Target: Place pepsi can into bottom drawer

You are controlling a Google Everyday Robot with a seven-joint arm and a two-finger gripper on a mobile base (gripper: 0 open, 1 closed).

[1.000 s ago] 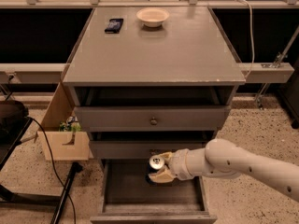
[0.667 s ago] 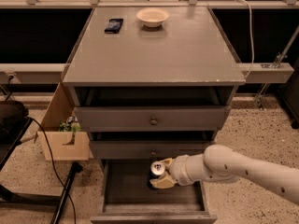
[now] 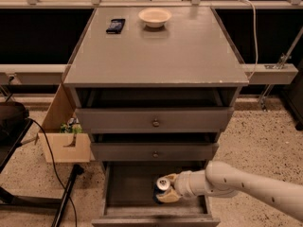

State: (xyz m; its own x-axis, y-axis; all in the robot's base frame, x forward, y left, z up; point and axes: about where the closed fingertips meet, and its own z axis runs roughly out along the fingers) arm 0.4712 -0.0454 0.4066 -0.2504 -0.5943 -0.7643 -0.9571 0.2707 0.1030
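Note:
The pepsi can (image 3: 161,187), dark blue with a silver top, is upright and low inside the open bottom drawer (image 3: 128,186) of the grey cabinet. My gripper (image 3: 166,189) reaches in from the right on a white arm and is shut on the can, its tan fingers (image 3: 169,196) on either side of it. The can's lower part is hidden by the fingers and the drawer's shadow, so I cannot tell whether it touches the floor.
The two upper drawers with round knobs (image 3: 155,123) are shut. A white bowl (image 3: 155,17) and a dark phone-like object (image 3: 116,25) lie on the cabinet top. A cardboard box (image 3: 64,145) and cables stand at the cabinet's left.
My gripper has moved down and slightly right with the can, lowering it deeper into the bottom drawer. Nothing else moved.

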